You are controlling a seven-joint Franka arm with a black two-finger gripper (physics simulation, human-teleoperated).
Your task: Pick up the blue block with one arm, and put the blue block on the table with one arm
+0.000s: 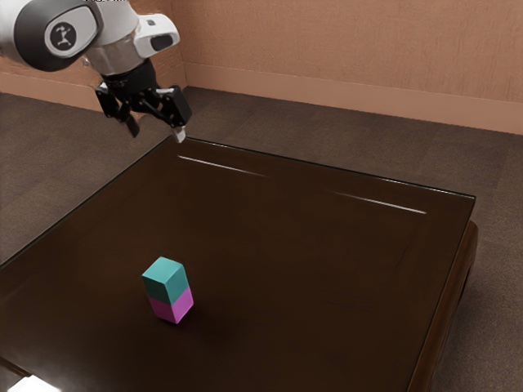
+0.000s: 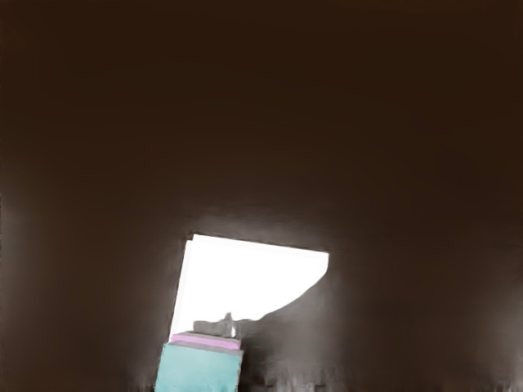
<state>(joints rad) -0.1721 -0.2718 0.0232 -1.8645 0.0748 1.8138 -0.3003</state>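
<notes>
My gripper (image 1: 157,131) hangs high in the exterior view's upper left, by the table's far corner, its two fingers spread with nothing between them. The blue block (image 1: 165,278), teal in colour, rests on top of a pink block (image 1: 172,306), the two forming an upright stack on the dark brown table (image 1: 278,245). A wide gap separates the gripper from this stack. In the wrist view the blue block (image 2: 198,369) appears with a strip of the pink block (image 2: 208,340) beside it.
A bright white reflection (image 2: 249,278) lies on the table surface near the blocks in the wrist view. A small white object (image 1: 34,384) is cut off at the exterior view's lower left. The table's edge (image 1: 441,299) borders the exterior view's right.
</notes>
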